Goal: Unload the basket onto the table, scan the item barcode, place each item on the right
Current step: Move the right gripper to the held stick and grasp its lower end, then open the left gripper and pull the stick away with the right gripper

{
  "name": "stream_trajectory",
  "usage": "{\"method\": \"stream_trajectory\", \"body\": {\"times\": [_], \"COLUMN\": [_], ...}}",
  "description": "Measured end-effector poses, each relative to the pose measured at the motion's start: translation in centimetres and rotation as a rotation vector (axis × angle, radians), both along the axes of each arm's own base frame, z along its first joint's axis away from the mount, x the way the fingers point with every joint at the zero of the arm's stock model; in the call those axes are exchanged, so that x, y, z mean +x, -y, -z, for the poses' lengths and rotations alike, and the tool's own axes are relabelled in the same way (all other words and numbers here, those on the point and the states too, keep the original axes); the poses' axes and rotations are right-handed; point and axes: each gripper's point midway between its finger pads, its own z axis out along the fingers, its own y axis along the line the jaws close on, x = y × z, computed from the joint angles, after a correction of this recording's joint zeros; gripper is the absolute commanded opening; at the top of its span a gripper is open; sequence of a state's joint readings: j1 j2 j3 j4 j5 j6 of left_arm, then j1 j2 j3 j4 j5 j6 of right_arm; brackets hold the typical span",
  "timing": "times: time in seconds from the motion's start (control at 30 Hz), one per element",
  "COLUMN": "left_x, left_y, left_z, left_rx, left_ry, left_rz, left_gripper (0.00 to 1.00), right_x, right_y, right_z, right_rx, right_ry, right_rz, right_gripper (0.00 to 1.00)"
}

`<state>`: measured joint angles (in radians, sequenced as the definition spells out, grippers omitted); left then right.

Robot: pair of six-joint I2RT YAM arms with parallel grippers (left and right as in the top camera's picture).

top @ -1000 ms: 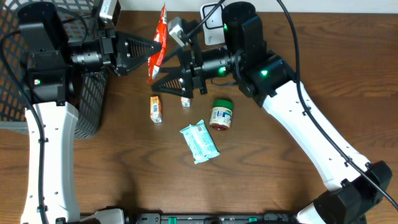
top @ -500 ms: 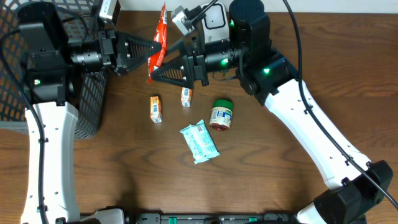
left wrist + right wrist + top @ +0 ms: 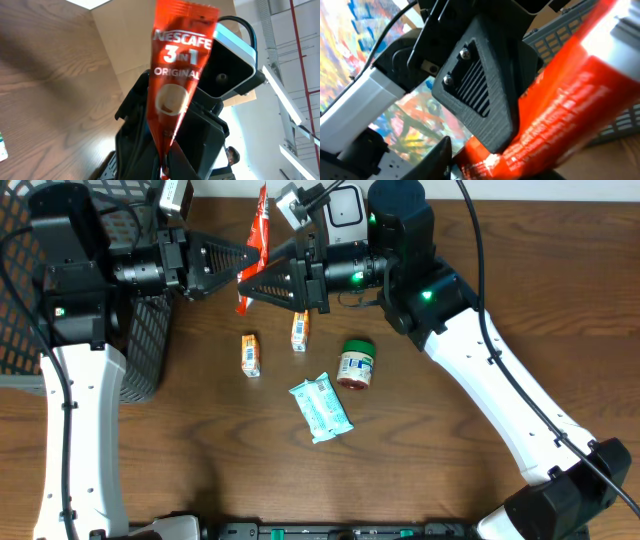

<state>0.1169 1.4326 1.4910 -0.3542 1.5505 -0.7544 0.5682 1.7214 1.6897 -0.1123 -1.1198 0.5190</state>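
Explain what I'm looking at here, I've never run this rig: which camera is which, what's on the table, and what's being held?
Two robot arms sit at a wooden table, each ending in a two-finger gripper. The wide picture looks down from above; the other two come from cameras on each wrist. The left gripper is shut on a red Nescafé sachet, holding it up off the table. The right gripper is at the sachet's lower end; whether it grips is unclear. On the table lie a small carton, a second carton, a green-lidded jar and a pale blue packet. A black mesh basket stands at the left.
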Motion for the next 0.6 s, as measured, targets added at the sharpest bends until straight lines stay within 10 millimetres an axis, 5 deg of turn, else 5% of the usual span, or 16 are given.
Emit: {"method": "stream_trajectory", "body": {"times": [0.17, 0.27, 0.4, 0.6], "left_x": [-0.1, 0.0, 0.6, 2.4], "left_y": [0.0, 0.0, -0.1, -0.6], "left_z": [-0.2, -0.4, -0.4, 0.1], "left_rx": [-0.001, 0.004, 0.020, 0.069], "left_ry": [0.022, 0.058, 0.102, 0.134], "left_rz": [0.009, 0.010, -0.016, -0.121], "left_gripper": [0.11, 0.37, 0.60, 0.73], "right_x": [0.3, 0.6, 1.4, 3.0], "right_y": [0.0, 0.0, 0.2, 1.3], "right_z": [0.2, 0.9, 2.9, 6.8], "right_rx": [-0.005, -0.030, -0.102, -0.262], "right_ry": [0.011, 0.010, -0.021, -0.070], "right_rz": [0.016, 0.039, 0.097, 0.233], "right_gripper": [0.09, 0.01, 0.01, 0.01]}}
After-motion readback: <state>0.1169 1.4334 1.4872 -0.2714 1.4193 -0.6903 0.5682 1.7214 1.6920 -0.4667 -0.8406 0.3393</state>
